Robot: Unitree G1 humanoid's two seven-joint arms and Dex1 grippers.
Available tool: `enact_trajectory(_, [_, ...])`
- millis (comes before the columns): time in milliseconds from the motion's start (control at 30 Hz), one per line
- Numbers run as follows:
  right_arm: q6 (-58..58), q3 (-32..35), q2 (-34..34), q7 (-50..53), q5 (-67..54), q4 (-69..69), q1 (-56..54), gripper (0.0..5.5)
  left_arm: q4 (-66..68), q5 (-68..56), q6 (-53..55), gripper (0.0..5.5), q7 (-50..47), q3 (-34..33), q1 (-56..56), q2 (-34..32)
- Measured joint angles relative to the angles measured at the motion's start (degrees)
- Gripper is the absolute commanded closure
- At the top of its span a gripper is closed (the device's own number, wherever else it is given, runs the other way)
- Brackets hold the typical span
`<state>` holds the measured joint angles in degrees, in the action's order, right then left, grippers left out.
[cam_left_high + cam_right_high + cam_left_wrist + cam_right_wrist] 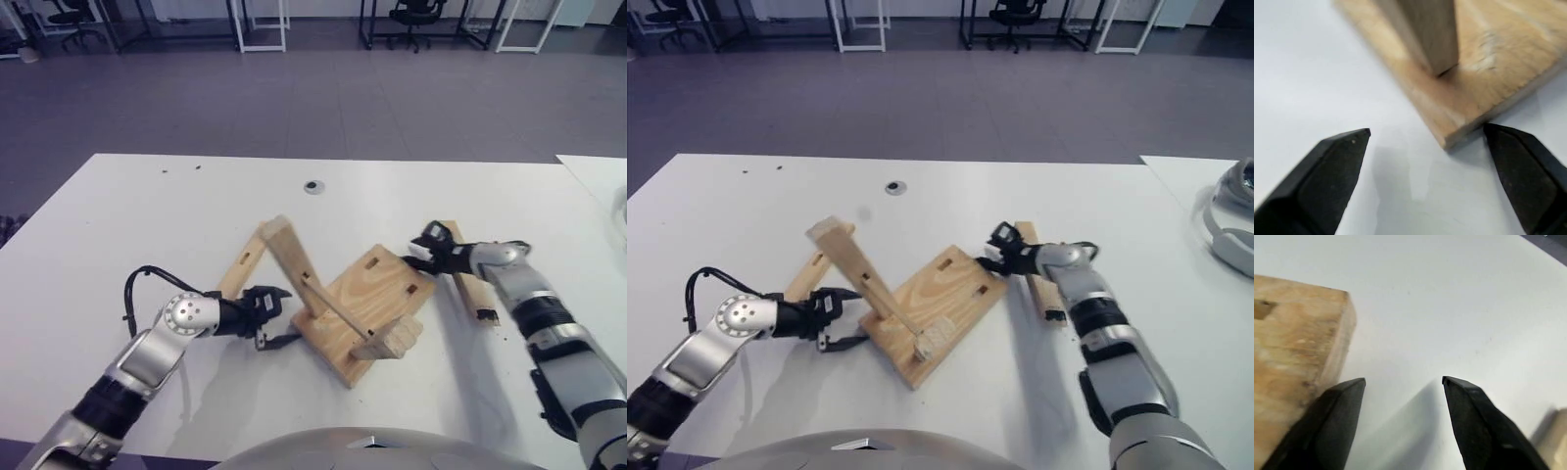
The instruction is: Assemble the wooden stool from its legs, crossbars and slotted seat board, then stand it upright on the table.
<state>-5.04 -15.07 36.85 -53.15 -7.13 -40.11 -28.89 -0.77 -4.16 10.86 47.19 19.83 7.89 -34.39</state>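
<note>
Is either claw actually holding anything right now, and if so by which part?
Nothing is held. The left claw and the right claw are both open, each at a corner of the board, not clamped on it.

L arm low, elbow bent, forearm stretched toward left corner of seat board (367,304). left gripper (282,316) at that corner, fingers spread wide, corner between tips. R arm bent at elbow, wrist turned inward. right gripper (412,254) at board's far-right edge, fingers apart, one tip just beside the wood.
</note>
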Motion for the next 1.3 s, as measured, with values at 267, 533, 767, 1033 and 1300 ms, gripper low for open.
enact_trajectory(267, [-7.6,7.8,5.3,-5.7,-8.0,23.5,11.1,2.53,26.2,1.6,-14.0,1.22,-19.0,-11.8,17.3,9.9])
enact_trajectory(533, [-0.8,5.7,-10.4,6.4,0.5,7.4,1.2,2.53,9.6,-1.0,-9.9,1.22,-3.4,-15.5,2.3,-5.0])
enact_trajectory(767, [2.0,5.2,-14.5,6.2,2.1,3.7,0.2,2.53,3.4,0.2,-7.7,1.22,1.6,-16.0,-2.4,-10.1])
enact_trajectory(1033, [2.1,5.1,-16.7,5.8,2.9,2.7,0.3,2.53,-11.3,-0.8,0.0,1.22,10.6,-16.6,-8.5,-18.6])
enact_trajectory(1300, [2.9,2.2,-16.9,2.7,5.1,2.9,0.4,2.53,-3.5,8.1,-4.7,1.22,4.8,-8.7,-4.4,-12.5])
